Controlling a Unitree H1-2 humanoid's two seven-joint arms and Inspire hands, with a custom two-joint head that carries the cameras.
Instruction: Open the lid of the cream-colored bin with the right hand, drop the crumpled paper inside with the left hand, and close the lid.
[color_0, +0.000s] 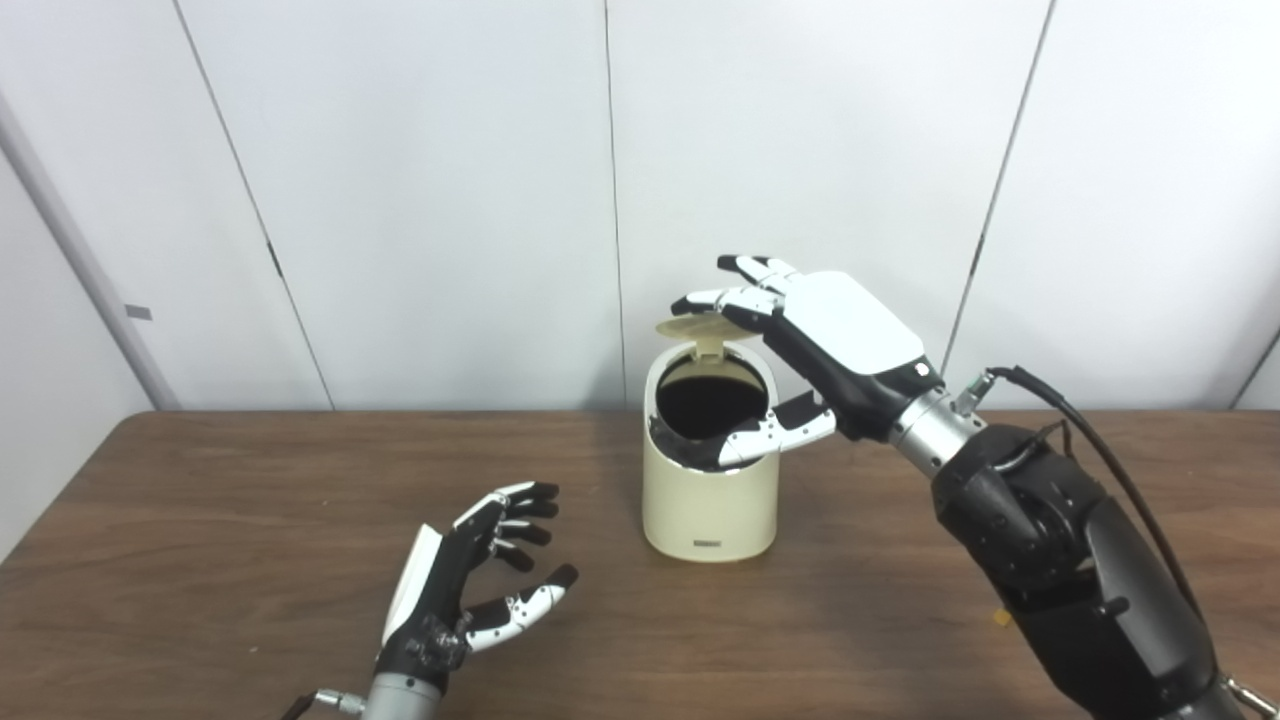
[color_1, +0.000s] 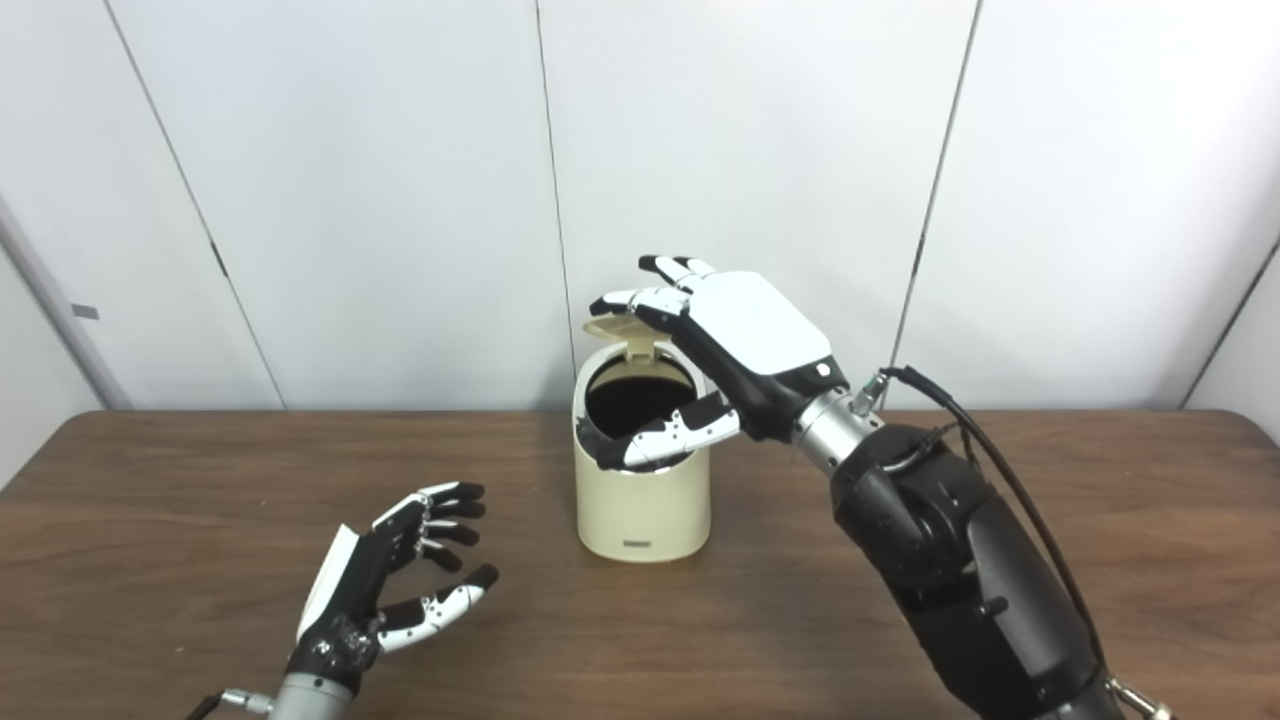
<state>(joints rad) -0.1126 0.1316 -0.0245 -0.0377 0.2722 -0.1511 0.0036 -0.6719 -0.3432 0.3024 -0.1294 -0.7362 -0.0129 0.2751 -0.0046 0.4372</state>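
Cream plastic, smooth and faintly glossy: the bin (color_0: 710, 500) was a small upright cylinder with a rounded top, standing mid-table on the brown wood-grain table (color_0: 250, 500). Its lid (color_0: 700, 328), a thin round flap hinged at the back, stood raised and tilted, the dark round mouth below it exposed.

Right hand (color_0: 810, 350) sat over the bin, fingers spread and extended, fingertips (color_0: 700, 300) against the lid's upper edge, thumb lying across the front rim. It propped the lid and gripped nothing.

Left hand (color_0: 470, 585) hovered low over the table, well left of the bin, fingers loosely curled and apart, empty. No crumpled paper was visible anywhere; whether it already lay inside the dark interior could not be told.

Judgement: closing looked like the step in hand. Best done by lifting the thumb clear of the rim 1st, then easing the flap forward and down with the fingertips. The light bin might tip or slide if pushed sideways.
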